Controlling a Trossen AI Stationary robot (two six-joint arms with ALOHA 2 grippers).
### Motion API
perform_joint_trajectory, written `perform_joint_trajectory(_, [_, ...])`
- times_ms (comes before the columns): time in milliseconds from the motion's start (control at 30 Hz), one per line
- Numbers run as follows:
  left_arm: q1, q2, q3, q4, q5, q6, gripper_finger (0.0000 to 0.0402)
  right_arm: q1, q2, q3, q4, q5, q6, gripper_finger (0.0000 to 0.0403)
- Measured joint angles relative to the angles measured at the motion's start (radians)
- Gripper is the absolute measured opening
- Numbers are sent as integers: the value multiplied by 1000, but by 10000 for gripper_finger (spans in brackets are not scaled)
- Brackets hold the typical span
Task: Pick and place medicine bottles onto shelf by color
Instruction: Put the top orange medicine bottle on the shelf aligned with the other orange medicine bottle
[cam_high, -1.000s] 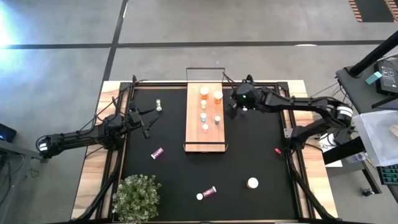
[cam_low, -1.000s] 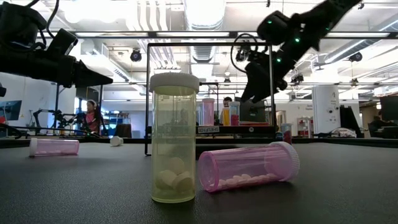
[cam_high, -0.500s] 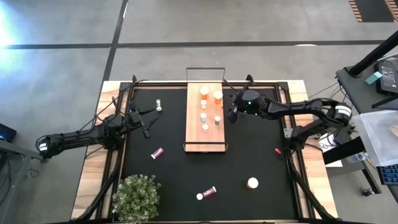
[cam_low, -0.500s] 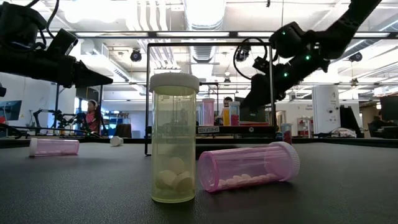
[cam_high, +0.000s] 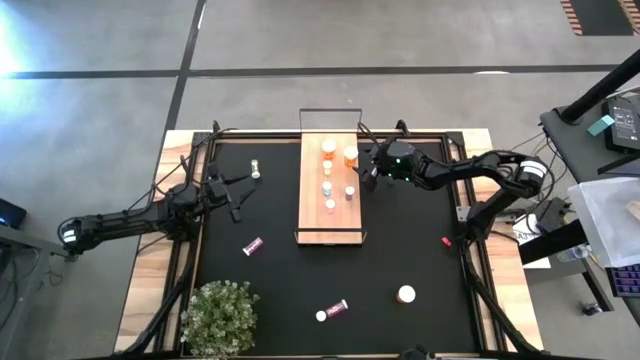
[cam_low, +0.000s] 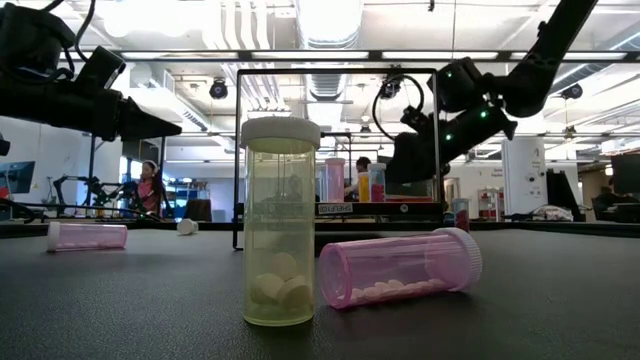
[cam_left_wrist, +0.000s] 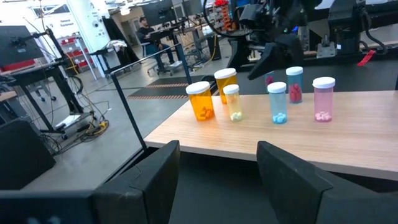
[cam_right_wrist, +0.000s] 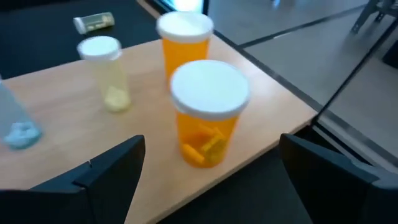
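The light-wood shelf (cam_high: 329, 215) lies in the middle of the black mat, with several medicine bottles standing on its far half. My right gripper (cam_high: 367, 176) (cam_right_wrist: 211, 152) is open at the shelf's far right corner. An amber bottle (cam_right_wrist: 208, 112) stands on the board's edge just ahead of its fingers, untouched. A second amber bottle (cam_right_wrist: 185, 42) and a pale one (cam_right_wrist: 107, 71) stand behind it. My left gripper (cam_high: 237, 197) (cam_left_wrist: 217, 163) waits open over the mat left of the shelf. Loose pink bottles (cam_high: 252, 245) (cam_high: 338, 307) lie on the mat.
A potted plant (cam_high: 220, 318) stands at the near left. A white-capped bottle (cam_high: 406, 294) stands near right, and a small pale bottle (cam_high: 256, 168) sits far left. A red bit (cam_high: 446, 241) lies by the right edge. Black wire frames (cam_high: 329, 112) rise at the shelf's ends.
My right gripper has sunk toward the shelf's far right corner and drawn a little toward the table's left. It has tipped from pointing steeply down to nearer level. Its fingers have stayed open, and no bottle has moved.
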Motion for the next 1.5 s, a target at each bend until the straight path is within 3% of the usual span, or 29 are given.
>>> perform_joint_trajectory(700, [0,-1,0,0,0,0,199,-40,188,124,89,-31,26,355])
perform_joint_trajectory(1500, [0,1,0,0,0,0,199,-56,237,199,90,-67,-20,229])
